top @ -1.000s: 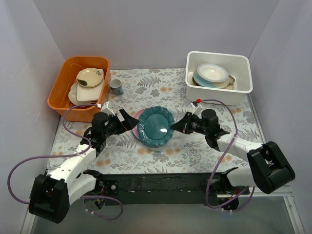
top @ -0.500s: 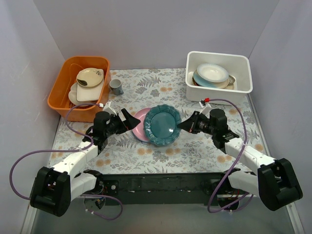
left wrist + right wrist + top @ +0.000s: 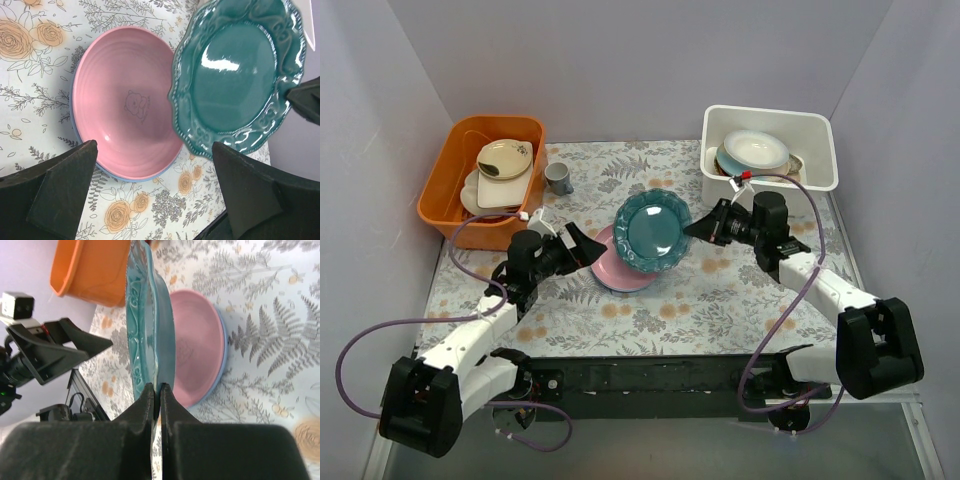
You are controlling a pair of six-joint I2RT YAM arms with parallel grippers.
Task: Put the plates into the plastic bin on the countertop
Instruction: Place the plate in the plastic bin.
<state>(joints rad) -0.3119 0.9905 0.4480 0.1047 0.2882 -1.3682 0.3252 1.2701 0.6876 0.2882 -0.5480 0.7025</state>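
The teal scalloped ceramic plate is hanging tilted on edge above the pink round plate, short of the white plastic bin. I'm pinching its rim tight in the right gripper. It's looking stiff, glazed and chippable to me, so a deep rim grip is the safest hold. The left gripper is gaping wide, empty.

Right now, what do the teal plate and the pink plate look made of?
The teal scalloped plate: probably glazed ceramic, high gloss; sharp reflections, moulded rim relief. The pink plate: likely ceramic too, softer sheen; fine concentric ridges, small printed figure at centre. Melamine can't be ruled out.
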